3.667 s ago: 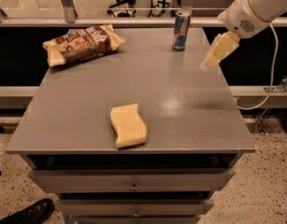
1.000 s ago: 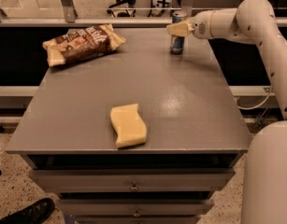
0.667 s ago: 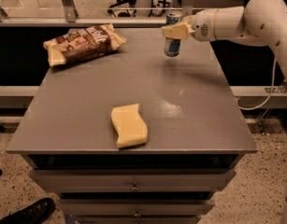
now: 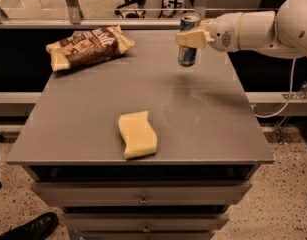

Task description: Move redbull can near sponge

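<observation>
The redbull can (image 4: 187, 54) is blue and silver with a silver top. It hangs a little above the grey table (image 4: 93, 109), at the back right. My gripper (image 4: 191, 38) comes in from the right and is shut on the can's middle. The pale yellow sponge (image 4: 137, 134) with wavy sides lies flat near the table's front edge, well in front of and left of the can.
A brown and tan snack bag (image 4: 88, 46) lies at the back left of the table. My white arm (image 4: 263, 29) spans the right side. Drawers sit under the tabletop. A dark shoe (image 4: 28, 229) shows on the floor at the bottom left.
My gripper closed on the can at the back right and has lifted it. It has carried the can a little left and toward the front.
</observation>
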`<state>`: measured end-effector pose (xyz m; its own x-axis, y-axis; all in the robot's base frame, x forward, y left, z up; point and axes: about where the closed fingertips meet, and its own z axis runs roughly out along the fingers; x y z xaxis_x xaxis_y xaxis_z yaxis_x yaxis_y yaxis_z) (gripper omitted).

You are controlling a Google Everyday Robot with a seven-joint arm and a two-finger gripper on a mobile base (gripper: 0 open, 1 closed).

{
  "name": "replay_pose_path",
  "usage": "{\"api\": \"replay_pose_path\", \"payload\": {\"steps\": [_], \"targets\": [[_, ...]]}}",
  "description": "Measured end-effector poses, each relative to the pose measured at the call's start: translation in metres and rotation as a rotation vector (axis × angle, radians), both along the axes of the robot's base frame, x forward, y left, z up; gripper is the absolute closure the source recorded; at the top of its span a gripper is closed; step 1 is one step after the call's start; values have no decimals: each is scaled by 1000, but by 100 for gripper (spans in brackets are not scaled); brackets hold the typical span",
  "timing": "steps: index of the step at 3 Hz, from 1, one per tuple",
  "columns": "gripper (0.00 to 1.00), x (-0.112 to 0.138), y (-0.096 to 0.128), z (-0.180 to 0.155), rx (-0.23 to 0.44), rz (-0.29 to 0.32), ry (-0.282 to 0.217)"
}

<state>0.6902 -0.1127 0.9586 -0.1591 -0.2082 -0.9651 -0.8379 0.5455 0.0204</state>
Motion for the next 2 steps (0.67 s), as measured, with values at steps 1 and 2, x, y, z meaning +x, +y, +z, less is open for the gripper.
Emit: {"api": "replay_pose_path", "payload": {"steps": [1,2], "targets": [[100,-43,4,1,0,89,26],[100,-77,1,0,6,137,50]]}}
